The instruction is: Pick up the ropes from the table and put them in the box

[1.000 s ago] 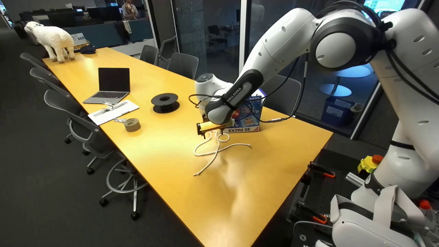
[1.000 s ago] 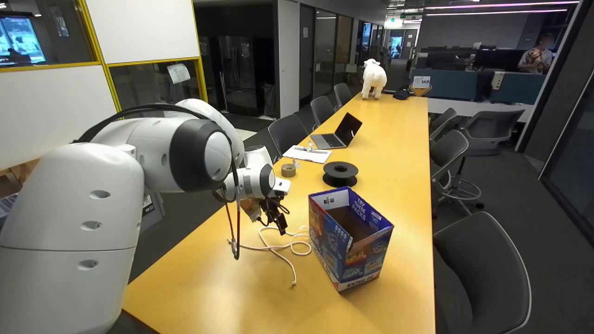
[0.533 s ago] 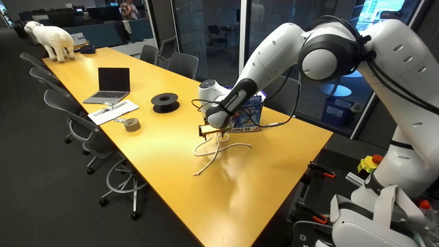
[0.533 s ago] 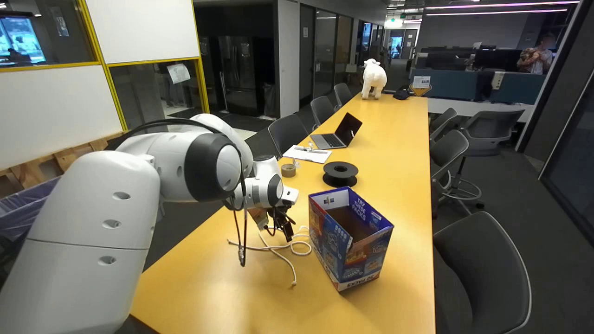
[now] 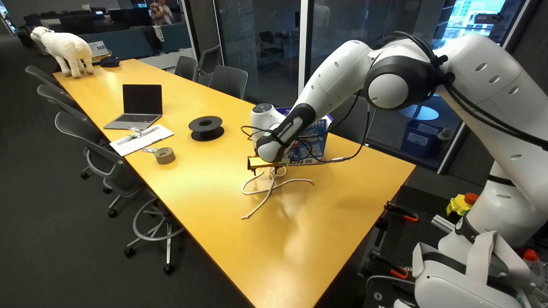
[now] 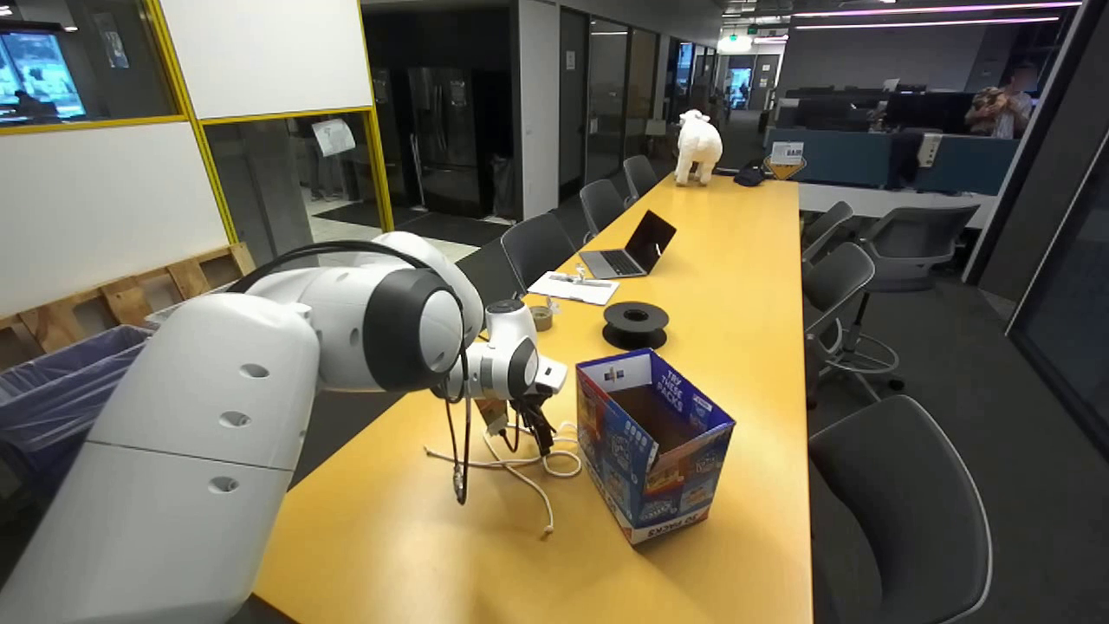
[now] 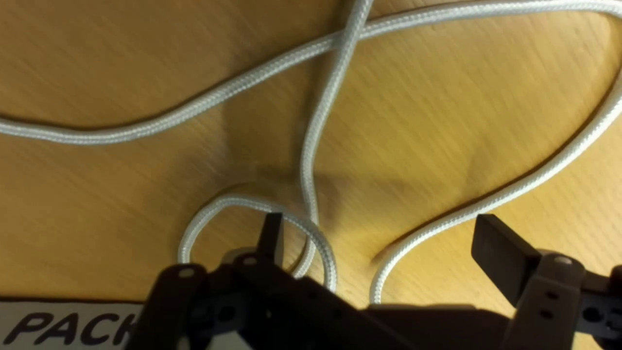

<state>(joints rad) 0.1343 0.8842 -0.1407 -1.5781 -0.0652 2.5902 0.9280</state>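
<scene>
Plainly, the conference table (image 6: 736, 295) bears an open-topped cardboard box (image 6: 615, 446); near it the gripper (image 7: 379, 233), spread wide and empty, hangs over braided white rope (image 7: 346, 40) loose on the table. Closing too high could miss; being limp, the rope might trail outside.

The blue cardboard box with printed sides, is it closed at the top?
No, in an exterior view the box is open at the top and its inside shows.

There are seven chairs (image 6: 910, 485), one yellow table (image 5: 205, 179), one box (image 6: 637, 468), one laptop (image 5: 142, 105), one spool (image 5: 206, 129), one tape (image 5: 165, 156), one clipboard (image 5: 144, 140), one sheep (image 5: 66, 46), one arm (image 5: 387, 91), one gripper (image 7: 379, 221) — and ropes (image 7: 307, 167), their number unclear.
</scene>
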